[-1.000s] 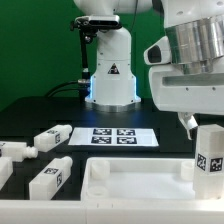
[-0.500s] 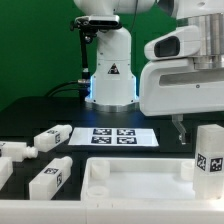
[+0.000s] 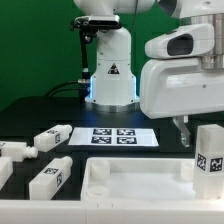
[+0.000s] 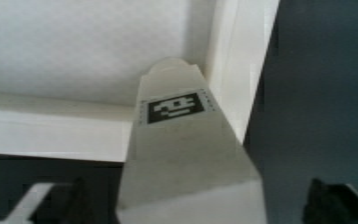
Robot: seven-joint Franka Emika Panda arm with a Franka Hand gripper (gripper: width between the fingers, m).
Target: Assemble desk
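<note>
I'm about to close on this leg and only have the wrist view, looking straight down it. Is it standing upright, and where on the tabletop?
Observer: Yes, the leg stands upright at the end of the tabletop on the exterior view's right.
Operator: Where are the spares for the next step?
Observer: At least three lie flat off the tabletop, on the exterior view's left: a spare leg beside the marker board, another near the tabletop's other end, and a third further left.
</note>
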